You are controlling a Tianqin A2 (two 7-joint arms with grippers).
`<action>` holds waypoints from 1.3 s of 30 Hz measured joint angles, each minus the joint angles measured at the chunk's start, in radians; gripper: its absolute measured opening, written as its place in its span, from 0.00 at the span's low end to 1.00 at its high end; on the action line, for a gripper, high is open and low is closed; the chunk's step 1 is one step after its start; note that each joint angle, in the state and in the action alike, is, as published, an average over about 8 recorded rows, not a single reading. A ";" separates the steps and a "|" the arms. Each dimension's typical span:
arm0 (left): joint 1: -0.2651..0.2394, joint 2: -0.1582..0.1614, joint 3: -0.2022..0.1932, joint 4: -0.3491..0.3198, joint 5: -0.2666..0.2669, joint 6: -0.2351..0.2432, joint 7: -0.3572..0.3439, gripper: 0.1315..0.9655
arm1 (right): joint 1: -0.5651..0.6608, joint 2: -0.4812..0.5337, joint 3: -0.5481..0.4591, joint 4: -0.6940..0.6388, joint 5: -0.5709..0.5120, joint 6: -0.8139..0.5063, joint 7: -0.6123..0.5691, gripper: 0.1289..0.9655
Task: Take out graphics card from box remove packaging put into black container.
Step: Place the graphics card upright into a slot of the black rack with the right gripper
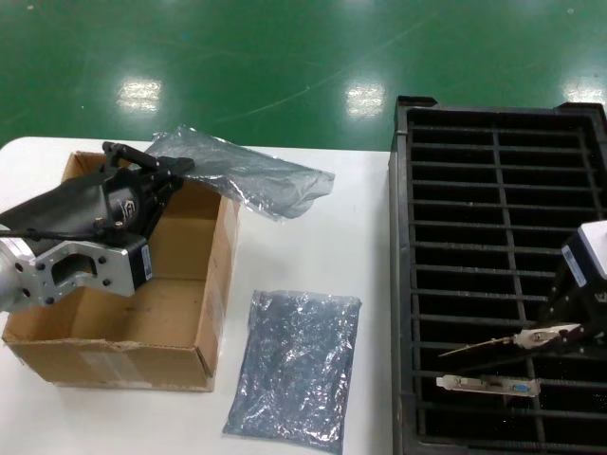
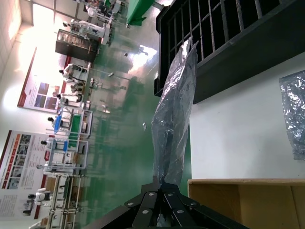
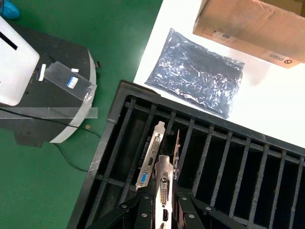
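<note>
Holding card: the right gripper (image 1: 560, 334) has its fingers clamped on the bracket end of a card (image 1: 493, 343), tilted over a near slot of the tray (image 1: 403, 284).
Slotted card: a second card (image 3: 148, 162) already stands in the neighbouring slot, silver bracket up, blue port showing.
Card look: thin dark board with a long silver bracket; the held one shows a white port in the right wrist view.
Card handling: likely stiff, light and fragile; the metal bracket is the safe place to grip, and it should go down square between the ribs, not forced.
Spare bag: a flat, crinkly grey-blue bag (image 1: 294, 377) lies on the table (image 1: 313, 246) between box and tray.
Box: the brown box (image 1: 185, 332) sits at the table's left; its visible floor looks bare.
Held bag: the left gripper (image 1: 156, 171), above the box's far edge, pinches one end of another bag (image 1: 251, 175), which juts out over the table beyond.
Bag handling: soft, slippery, almost weightless; it appears emptied and only needs dropping aside.
</note>
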 joint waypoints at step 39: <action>0.000 0.000 0.000 0.000 0.000 0.000 0.000 0.01 | 0.041 -0.081 -0.064 -0.215 0.024 0.000 -0.006 0.07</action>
